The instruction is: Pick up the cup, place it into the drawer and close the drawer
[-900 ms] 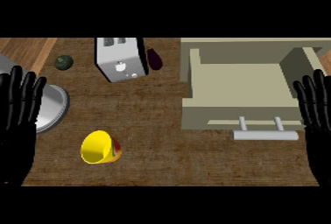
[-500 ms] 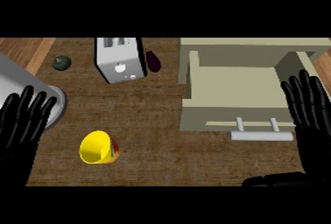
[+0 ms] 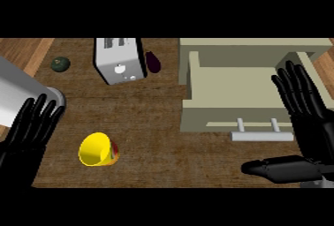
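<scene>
Dark wooden counter (image 3: 169, 110) stretches under me, and I take the open drawer (image 3: 231, 84) as my landmark. My left hand (image 3: 29, 132) hangs far to the drawer's left with fingers straight and spread, holding nothing; my right hand (image 3: 306, 110) lies flat over the drawer's right edge, fingers also straight, nothing in it. Yellow cup (image 3: 98, 150) stands upright, well to the drawer's lower left, its mouth facing up. I judge the cup may tip over if my fingers nudge it before closing. Carrying it across, I might clip the drawer's front with its handle (image 3: 261, 136).
</scene>
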`<state>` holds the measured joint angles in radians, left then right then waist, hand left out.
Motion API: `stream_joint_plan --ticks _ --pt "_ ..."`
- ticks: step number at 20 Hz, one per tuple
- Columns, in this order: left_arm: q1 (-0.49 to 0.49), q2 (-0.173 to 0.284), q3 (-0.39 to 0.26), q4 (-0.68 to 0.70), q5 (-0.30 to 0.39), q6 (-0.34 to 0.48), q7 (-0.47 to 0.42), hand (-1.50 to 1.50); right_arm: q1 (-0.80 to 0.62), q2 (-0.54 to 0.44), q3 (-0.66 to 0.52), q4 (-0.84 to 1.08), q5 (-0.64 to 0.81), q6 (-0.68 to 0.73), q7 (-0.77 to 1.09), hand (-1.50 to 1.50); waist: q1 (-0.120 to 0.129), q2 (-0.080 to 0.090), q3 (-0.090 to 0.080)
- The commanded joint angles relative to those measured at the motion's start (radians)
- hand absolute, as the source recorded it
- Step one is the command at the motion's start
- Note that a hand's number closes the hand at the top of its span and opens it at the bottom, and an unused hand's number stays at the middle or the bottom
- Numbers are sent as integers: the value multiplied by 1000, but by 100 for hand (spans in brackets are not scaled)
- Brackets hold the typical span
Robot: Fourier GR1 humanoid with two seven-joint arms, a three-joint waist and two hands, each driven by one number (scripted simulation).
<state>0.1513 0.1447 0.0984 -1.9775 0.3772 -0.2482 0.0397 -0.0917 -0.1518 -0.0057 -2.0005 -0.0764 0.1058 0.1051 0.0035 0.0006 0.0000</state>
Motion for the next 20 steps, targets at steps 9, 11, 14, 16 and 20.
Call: stream_joint_plan --ticks 9,11,14,16,20 --pt "-21 -24 27 382 -184 -63 -243 -150 -96 10 -18 106 29 13 -43 -150 -3 0 0" --pt "-74 34 103 469 -126 -92 -230 -150 -51 -10 -63 93 -25 53 -71 -150 -6 0 0" --pt "-30 -4 77 551 -220 -74 -354 -150 -74 -6 -32 25 10 24 11 -150 -6 -1 -1" --pt "-96 20 95 659 -224 -91 -374 -150 -119 -26 -85 151 -19 62 -76 -150 -5 1 0" --pt "-126 21 104 791 -249 -102 -468 -150 -146 -16 -95 146 -22 42 -31 -150 -3 0 0"
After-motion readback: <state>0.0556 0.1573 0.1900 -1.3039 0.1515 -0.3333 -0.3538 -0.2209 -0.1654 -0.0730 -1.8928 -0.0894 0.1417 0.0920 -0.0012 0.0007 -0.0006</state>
